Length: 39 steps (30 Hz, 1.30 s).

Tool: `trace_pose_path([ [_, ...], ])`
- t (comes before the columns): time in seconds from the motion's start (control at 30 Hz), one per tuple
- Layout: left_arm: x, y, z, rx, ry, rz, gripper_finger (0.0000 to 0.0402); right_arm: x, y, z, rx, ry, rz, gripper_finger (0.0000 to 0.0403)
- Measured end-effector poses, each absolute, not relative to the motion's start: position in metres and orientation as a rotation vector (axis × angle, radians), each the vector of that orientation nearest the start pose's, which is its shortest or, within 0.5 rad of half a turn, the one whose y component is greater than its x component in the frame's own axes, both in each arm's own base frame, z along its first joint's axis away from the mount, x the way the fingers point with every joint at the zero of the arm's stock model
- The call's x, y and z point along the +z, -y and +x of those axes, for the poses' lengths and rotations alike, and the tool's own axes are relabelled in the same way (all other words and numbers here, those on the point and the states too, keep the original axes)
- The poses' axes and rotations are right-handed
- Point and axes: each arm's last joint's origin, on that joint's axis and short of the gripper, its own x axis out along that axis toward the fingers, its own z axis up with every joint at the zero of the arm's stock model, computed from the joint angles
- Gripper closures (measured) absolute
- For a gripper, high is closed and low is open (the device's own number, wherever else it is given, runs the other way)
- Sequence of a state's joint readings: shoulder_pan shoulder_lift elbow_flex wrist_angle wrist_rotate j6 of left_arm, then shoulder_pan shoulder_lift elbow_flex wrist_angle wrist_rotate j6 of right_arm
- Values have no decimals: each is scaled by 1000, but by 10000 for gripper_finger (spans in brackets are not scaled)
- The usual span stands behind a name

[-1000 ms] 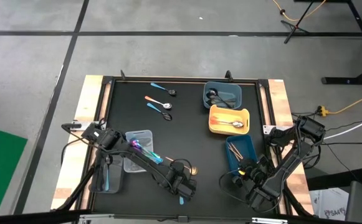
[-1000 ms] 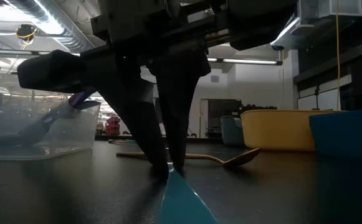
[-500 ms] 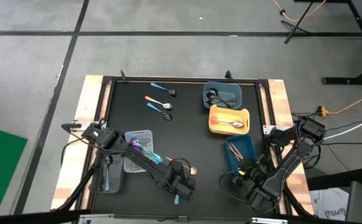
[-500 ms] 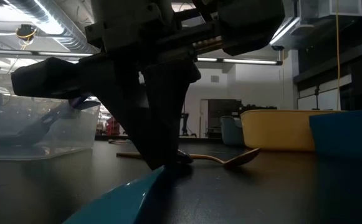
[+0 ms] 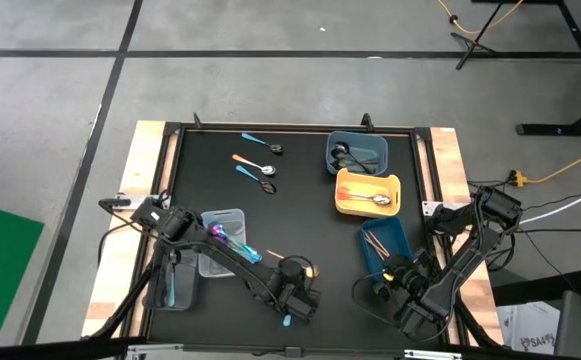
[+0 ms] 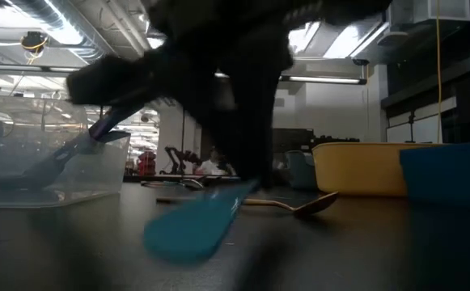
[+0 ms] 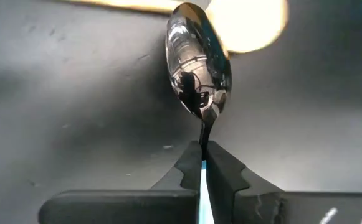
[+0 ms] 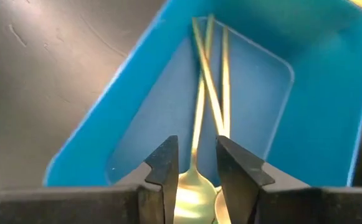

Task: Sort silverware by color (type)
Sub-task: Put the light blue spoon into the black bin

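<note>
A spoon with a dark mirror bowl (image 7: pixel 196 68) and a teal-blue handle (image 6: pixel 192 228) is near the table's front edge, with my left gripper (image 7: pixel 203 148) shut on it; in the high view this gripper (image 5: pixel 292 298) is at front centre. A copper-orange spoon (image 5: pixel 292 263) lies on the table just beyond it. My right gripper (image 8: pixel 197 155) hangs open over the bright blue tray (image 5: pixel 398 232), above the gold spoons (image 8: pixel 213 74) lying in it and touching nothing. My left gripper pinches the spoon's thin neck (image 7: pixel 204 138), just behind the bowl, between its two fingers. The fingers slant steeply down and the spoon runs along them, with the bowl ahead of the tips. The teal handle end (image 6: pixel 170 238) is off the table; whether the bowl touches, I cannot tell.
A dark blue tray (image 5: pixel 375 147) with black spoons and a yellow tray (image 5: pixel 345 203) with a silver spoon stand at the far right. A clear tray (image 5: pixel 228 216) with purple spoons is at the left. Three loose spoons (image 5: pixel 253 162) lie far left.
My left gripper has shut on the teal-handled spoon and risen a little. The handle, which lay on the table pointing at the near edge, has come up off the table and swung toward the left.
</note>
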State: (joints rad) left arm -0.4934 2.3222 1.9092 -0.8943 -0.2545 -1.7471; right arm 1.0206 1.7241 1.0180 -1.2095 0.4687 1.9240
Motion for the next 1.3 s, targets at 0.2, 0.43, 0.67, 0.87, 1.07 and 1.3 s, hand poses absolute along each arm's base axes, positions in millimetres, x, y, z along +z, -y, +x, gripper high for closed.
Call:
trace_pose_path([
  [0.2,189,218,424,820,-949,-950,400,163,-208,141,-905,-1079,284,301],
  [0.43,243,215,421,796,-948,-842,401,169,-208,141,-928,-1103,263,301],
  [0.67,291,207,407,751,-904,-770,401,192,-213,145,-928,-1047,216,301],
  [0.87,322,205,381,759,-885,-719,401,213,-218,152,-872,-954,174,301],
  [1.07,343,209,351,783,-904,-695,401,229,-225,165,-750,-825,108,301],
  [1.3,362,221,329,712,-832,-651,401,234,-219,191,-719,-785,108,301],
])
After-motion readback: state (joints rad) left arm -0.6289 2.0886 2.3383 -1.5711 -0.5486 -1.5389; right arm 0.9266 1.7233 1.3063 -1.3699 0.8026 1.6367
